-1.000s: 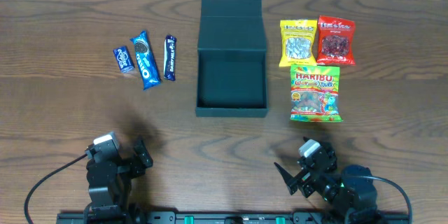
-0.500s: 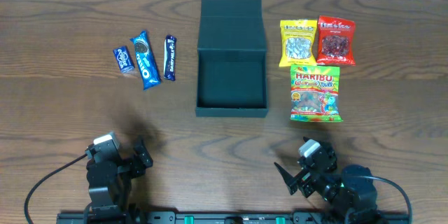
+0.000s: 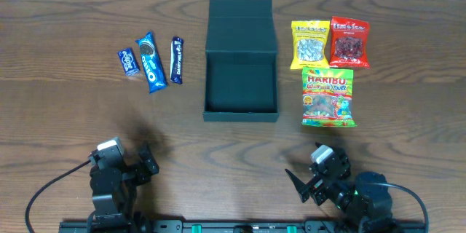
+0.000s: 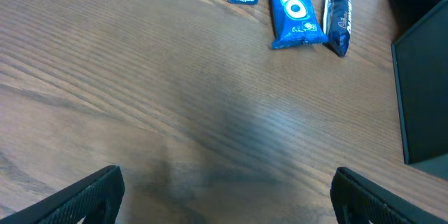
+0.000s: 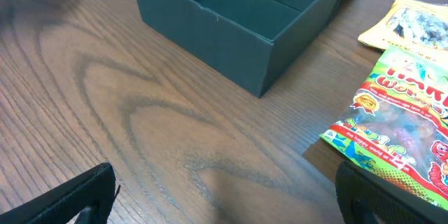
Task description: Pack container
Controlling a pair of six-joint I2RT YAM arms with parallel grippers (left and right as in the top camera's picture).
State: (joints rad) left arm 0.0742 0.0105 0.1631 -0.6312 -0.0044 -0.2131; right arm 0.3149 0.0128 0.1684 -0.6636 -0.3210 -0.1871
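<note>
Our left gripper (image 4: 224,197) and right gripper (image 5: 227,197) both gape empty at the near edge. The box (image 3: 240,116) stands open mid-table. We'd send the right gripper for the Haribo bag (image 3: 329,98), pinching its near edge low.

1 container (image 3: 241,80), 3 blue bars (image 3: 151,62), 3 bags (image 3: 328,98).
</note>
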